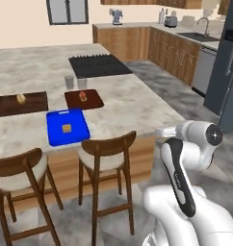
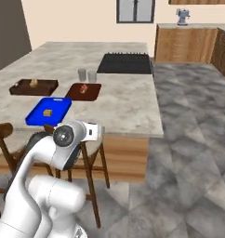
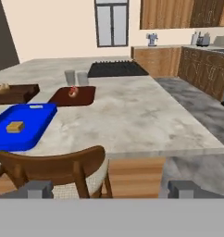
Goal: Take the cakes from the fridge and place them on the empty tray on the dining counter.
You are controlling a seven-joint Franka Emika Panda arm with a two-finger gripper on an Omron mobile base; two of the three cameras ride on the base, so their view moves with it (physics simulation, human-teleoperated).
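Stool back (image 3: 63, 166) nearest, jaws released; tan cake (image 3: 15, 126) inside blue tray (image 3: 35, 115) rim.

One tan cake (image 1: 66, 128) is counted on one blue tray (image 1: 58, 137); two grey cups (image 1: 69, 82), one dark wooden tray (image 1: 36, 104), one reddish board (image 1: 93, 101), two stools (image 1: 106, 145) are seen.

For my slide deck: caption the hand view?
Open claw faces the dining counter; one tan cake on the blue tray.
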